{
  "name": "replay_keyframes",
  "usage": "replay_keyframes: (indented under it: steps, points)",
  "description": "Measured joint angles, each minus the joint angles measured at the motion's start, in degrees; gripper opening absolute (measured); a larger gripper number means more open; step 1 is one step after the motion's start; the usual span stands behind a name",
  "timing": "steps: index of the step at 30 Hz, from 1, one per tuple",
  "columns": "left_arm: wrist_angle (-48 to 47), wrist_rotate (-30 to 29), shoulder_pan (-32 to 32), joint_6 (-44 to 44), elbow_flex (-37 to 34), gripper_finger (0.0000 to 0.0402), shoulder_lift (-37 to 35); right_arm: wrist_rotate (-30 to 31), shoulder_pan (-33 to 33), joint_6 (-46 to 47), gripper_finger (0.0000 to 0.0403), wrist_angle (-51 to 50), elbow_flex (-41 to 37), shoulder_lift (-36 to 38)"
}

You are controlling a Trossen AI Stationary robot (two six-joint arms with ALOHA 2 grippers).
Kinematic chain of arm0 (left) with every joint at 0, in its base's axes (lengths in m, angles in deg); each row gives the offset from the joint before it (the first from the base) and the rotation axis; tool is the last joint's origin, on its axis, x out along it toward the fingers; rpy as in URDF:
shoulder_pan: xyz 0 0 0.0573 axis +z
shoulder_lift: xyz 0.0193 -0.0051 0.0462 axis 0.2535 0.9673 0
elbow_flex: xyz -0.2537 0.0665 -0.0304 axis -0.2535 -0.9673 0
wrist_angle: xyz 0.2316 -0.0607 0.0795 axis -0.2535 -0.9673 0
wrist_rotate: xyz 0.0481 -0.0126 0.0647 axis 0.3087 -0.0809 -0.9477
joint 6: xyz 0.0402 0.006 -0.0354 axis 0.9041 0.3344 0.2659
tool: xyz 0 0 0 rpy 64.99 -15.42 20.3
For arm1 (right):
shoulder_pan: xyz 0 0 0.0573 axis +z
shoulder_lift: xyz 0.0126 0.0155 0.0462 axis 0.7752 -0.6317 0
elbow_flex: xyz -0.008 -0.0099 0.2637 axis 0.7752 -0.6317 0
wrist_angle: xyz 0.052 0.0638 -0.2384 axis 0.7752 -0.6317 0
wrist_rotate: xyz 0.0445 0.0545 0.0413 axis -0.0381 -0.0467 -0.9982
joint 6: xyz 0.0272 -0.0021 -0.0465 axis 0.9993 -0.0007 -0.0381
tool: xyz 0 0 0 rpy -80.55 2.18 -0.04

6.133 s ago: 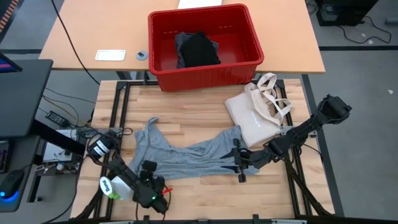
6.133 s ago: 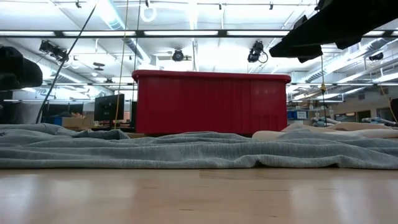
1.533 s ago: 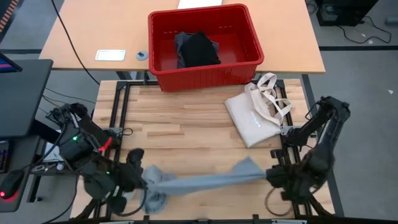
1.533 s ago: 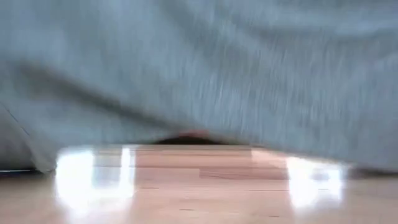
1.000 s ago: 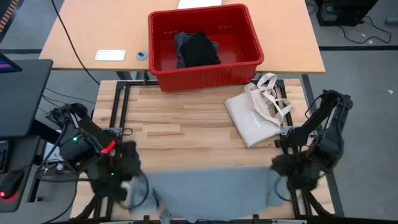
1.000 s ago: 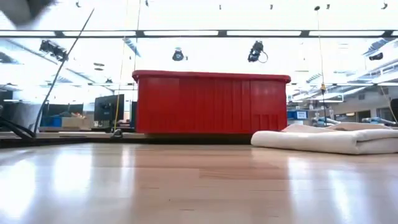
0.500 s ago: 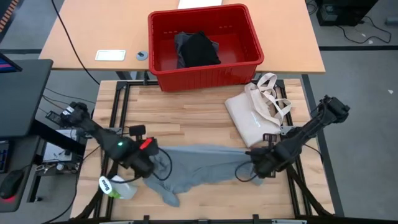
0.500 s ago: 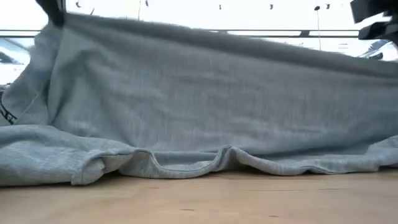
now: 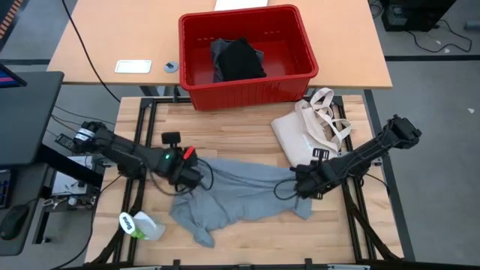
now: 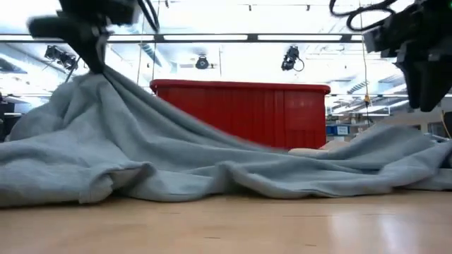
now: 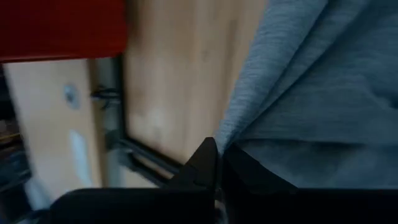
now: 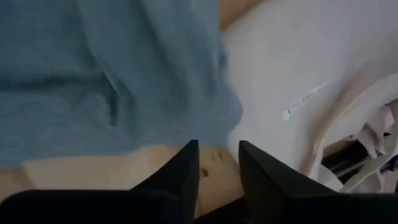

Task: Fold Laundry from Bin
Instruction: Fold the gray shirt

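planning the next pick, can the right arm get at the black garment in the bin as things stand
Probably yes. The black garment lies uncovered in the open red bin, and the right end effector is open and empty beside the grey T-shirt. It must clear the cream tote bag and the bin's near wall.

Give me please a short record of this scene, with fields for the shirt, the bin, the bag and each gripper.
shirt: grey T-shirt lies rumpled on the wooden table
bin: red bin beyond the table, dark garment inside
bag: cream tote bag beside the shirt
left gripper: shut on the shirt's edge, lifting it
right gripper: open, nothing between the fingers, at the shirt's other end
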Motion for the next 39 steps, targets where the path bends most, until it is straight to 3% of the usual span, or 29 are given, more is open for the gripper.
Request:
replay_keyframes:
  steps: [6, 12, 15, 18, 21, 24, 31, 36, 39]
  points:
    - [3.8, -3.0, 11.0, 7.1, -5.3, 0.0049, 0.0, -0.2, -2.8, -3.0, 0.0158, 1.2, -0.8, 0.0]
    - [7.3, -1.8, 17.7, 14.4, -5.7, 0.0173, 0.0, -0.3, -2.7, -3.9, 0.0159, 2.7, -0.7, 0.0]
    - [3.7, -4.8, 19.6, 12.7, -2.6, 0.0231, 0.0, -1.9, -2.1, -3.9, 0.0159, 4.0, -0.7, 0.0]
    - [0.0, -4.1, 19.5, 8.7, 2.8, 0.0260, 0.0, -4.1, -1.3, -2.9, 0.0159, 5.1, -0.7, 0.0]
    - [1.7, 5.0, 16.2, 7.9, 7.6, 0.0265, 0.0, -4.7, 0.6, -0.1, 0.0159, 7.6, -0.7, 0.0]
    - [6.2, 13.0, 9.8, 5.8, 8.3, 0.0256, 0.0, -0.8, 4.4, 1.5, 0.0158, 14.6, -1.3, 0.0]
    - [15.9, 25.7, -8.3, -5.3, 1.3, 0.0230, 0.1, 3.3, 13.2, 0.6, 0.0158, 39.1, -6.0, 0.0]
    - [26.9, 26.2, -18.8, -9.7, -1.8, 0.0213, 1.6, 7.6, 16.0, 2.2, 0.0158, 44.8, -6.9, 0.0]
    - [24.0, 25.0, -22.3, -8.7, -2.4, 0.0203, 4.5, 12.0, 16.7, 3.0, 0.0158, 44.9, -7.0, 0.0]
